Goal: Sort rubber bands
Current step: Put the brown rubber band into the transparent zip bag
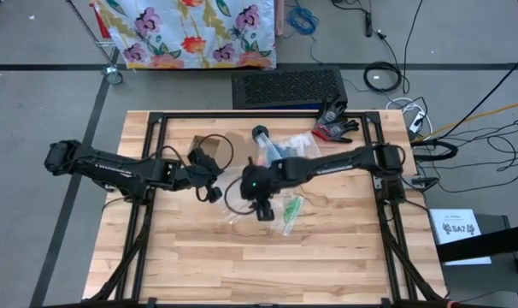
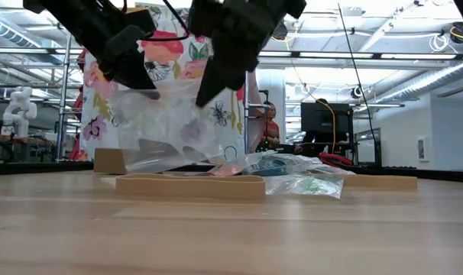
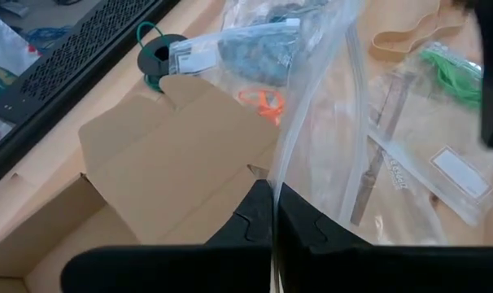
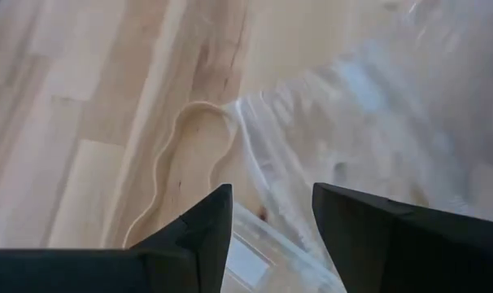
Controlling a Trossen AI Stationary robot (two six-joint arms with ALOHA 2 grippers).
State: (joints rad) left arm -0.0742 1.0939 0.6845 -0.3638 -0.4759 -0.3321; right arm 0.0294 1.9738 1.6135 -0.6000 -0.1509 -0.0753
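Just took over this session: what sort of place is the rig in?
Likely an open lab or workshop: bare wooden table, loose cables on grey floor, and ceiling ducts, a monitor and metal racks behind.

Clear plastic bags lie heaped mid-tabletop, between the two arms. An open brown cardboard box stands beside them, and a thin tan rubber band rests on bare wood nearby.

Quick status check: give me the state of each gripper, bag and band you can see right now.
Left gripper: shut on the clear bag, holding it up off the table.
Clear bag: hanging, lower edge near the table.
Right gripper: fingers open, nothing between them, above the bag.
Tan band: loose, flat on the wood.
Orange bands: loose by the cardboard.
Green bands: inside a flat bag.
Cardboard box: flaps open.
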